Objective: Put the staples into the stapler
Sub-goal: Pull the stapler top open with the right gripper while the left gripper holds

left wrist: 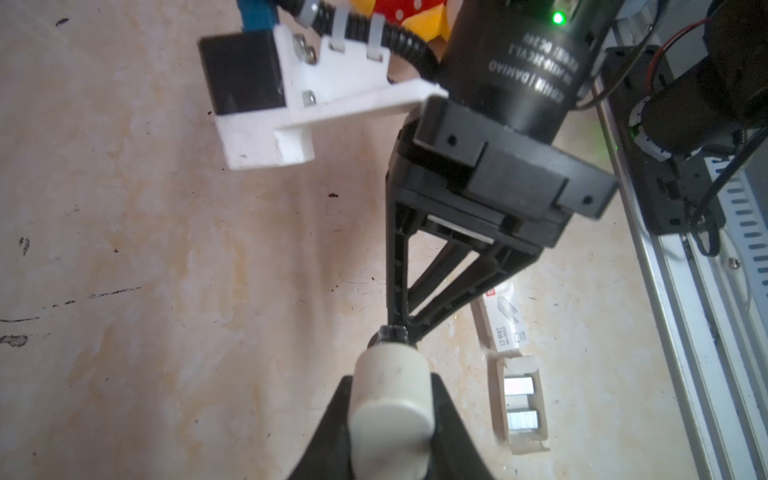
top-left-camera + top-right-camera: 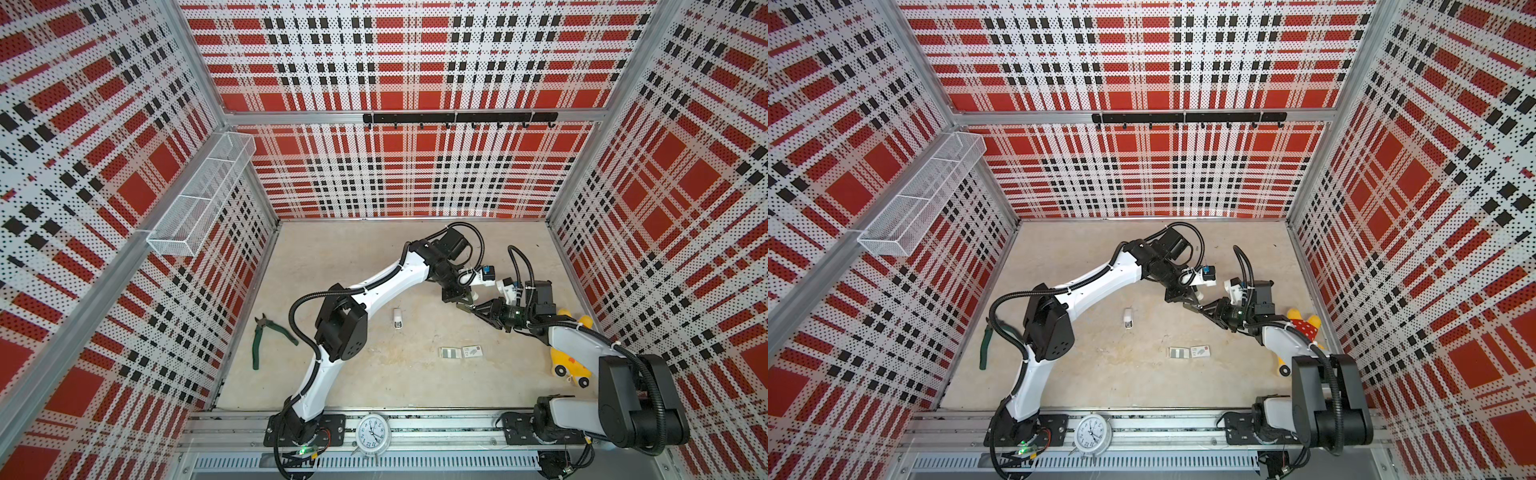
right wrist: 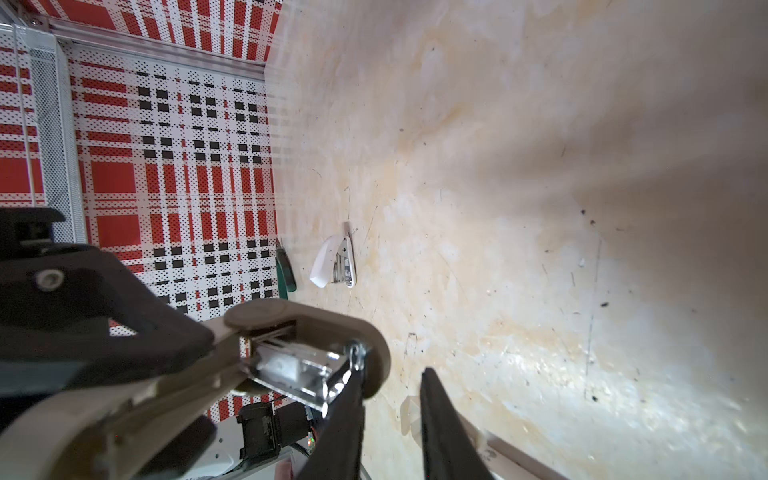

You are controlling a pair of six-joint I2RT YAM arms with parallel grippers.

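Note:
My left gripper (image 1: 390, 382) is shut on the beige stapler (image 1: 390, 411), held above the table in both top views (image 2: 473, 296) (image 2: 1200, 296). In the right wrist view the stapler (image 3: 316, 318) stands hinged open, with its shiny metal magazine (image 3: 303, 372) bare. My right gripper (image 3: 390, 374) faces the stapler's front end, its jaws a little apart with only floor between them. One of its fingers (image 3: 347, 411) touches the magazine's tip. The staples (image 1: 519, 419) lie as silver strips in a small white tray (image 2: 451, 353) (image 2: 1178, 353) on the table.
A printed white box sleeve (image 2: 472, 352) (image 1: 505, 320) lies beside the tray. A small white stapler-like thing (image 2: 397, 319) (image 3: 336, 266) lies mid-table. Green pliers (image 2: 270, 336) lie at the left wall. A yellow toy (image 2: 569, 365) sits under the right arm, a clock (image 2: 372, 432) at the front rail.

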